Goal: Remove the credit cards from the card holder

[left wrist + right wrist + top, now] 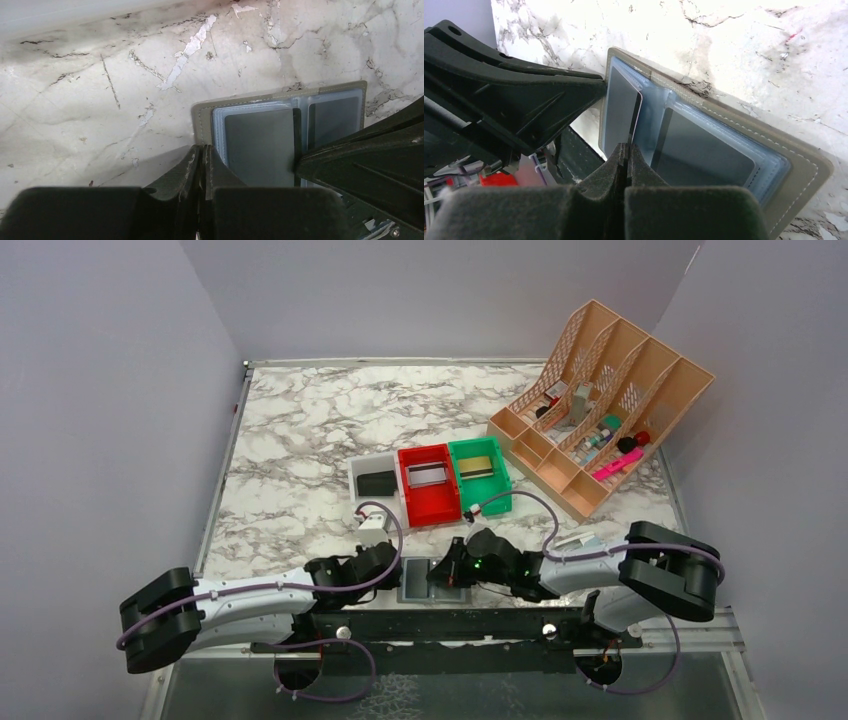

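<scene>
left pincer clamps card holder edge | right pincer clamps credit card

The bench is glossy and marble-patterned (scuffed toward the upper middle of the left wrist view). The card holder has a matt, stitched grey cover, cloth-like, and smooth clear plastic sleeves. The credit card looks like dark matt plastic.

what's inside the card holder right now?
Clear sleeves in the card holder, both panels. One dark credit card, edge pinched by the right gripper; a second dark card in the other panel. Sleeves stacked underneath are covered, so more cards can't be ruled out.
</scene>
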